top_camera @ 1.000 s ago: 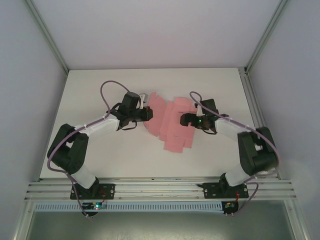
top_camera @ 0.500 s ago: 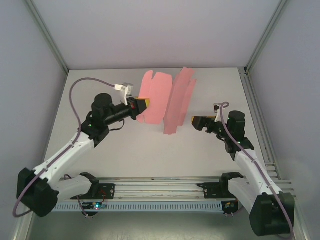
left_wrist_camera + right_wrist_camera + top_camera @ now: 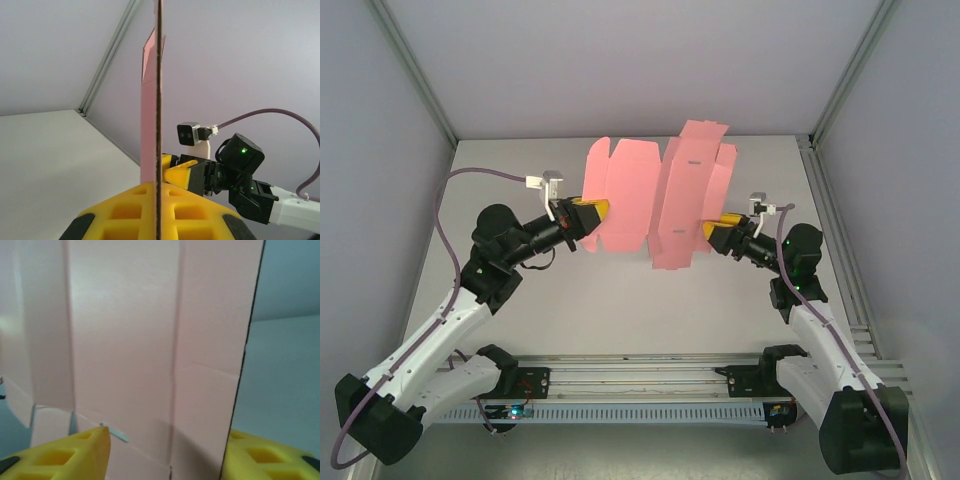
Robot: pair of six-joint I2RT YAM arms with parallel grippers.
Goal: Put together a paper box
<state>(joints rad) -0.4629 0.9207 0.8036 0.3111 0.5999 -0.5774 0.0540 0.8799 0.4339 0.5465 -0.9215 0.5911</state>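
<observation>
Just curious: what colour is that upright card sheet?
The paper box is plain pink, clearest in the top external view.

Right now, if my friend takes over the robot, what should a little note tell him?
Left gripper: shut on the paper box, pinching its left edge.
Right gripper: open, with the sheet's right edge between its fingers, not clamped yet.
Box: an unfolded creased sheet, held upright in the air over the table.
Done: sheet is off the table.
Left: grip the right side, fold the panels and flaps, close it up.
</observation>
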